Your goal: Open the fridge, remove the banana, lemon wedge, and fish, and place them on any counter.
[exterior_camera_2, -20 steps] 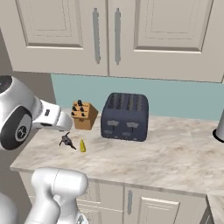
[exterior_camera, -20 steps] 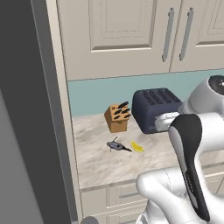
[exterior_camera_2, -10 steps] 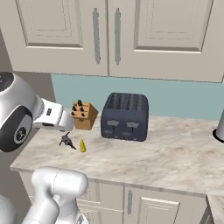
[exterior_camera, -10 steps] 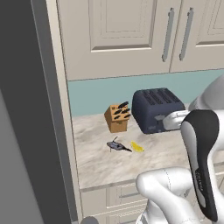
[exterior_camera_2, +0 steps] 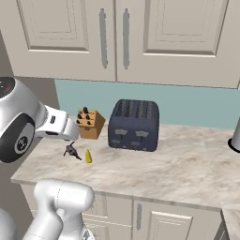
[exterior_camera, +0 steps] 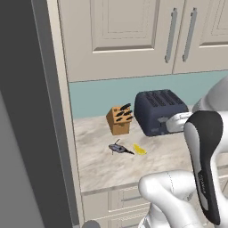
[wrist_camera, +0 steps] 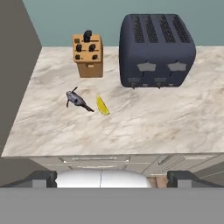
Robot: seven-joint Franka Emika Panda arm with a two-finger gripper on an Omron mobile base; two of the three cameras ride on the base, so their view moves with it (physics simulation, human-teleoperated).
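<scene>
The pincer (wrist_camera: 112, 177) is spread wide and holds nothing; its two dark tips sit far apart at the bottom of the hand view, raised above the front edge of the surface and looking down on it.

The fridge (exterior_camera: 31, 133) is the tall grey slab along the left side of the left base view, and its side wall shows as a dark wedge at the left of the hand view. Beside it runs the surface (wrist_camera: 144, 122), beige marbled stone over cream drawers, with a teal backsplash (exterior_camera_2: 187, 105) behind and cream cupboards (exterior_camera_2: 140, 37) above.

A dark blue toaster (wrist_camera: 156, 50) with four slots stands toward the back of the surface. To its left, apart from it, stands a wooden knife block (wrist_camera: 88, 55) with black handles sticking out of the top.

In front of the knife block, out on the open stone, lies the fish (wrist_camera: 77, 100), small and dark grey, with its thin tail pointing toward the toaster side. Just beside it, on the toaster side, lies a small yellow piece of fruit (wrist_camera: 103, 106), curved and slim; the pictures are too coarse to tell whether it is the banana or the lemon wedge. The two lie close together, and whether they touch cannot be told.
</scene>
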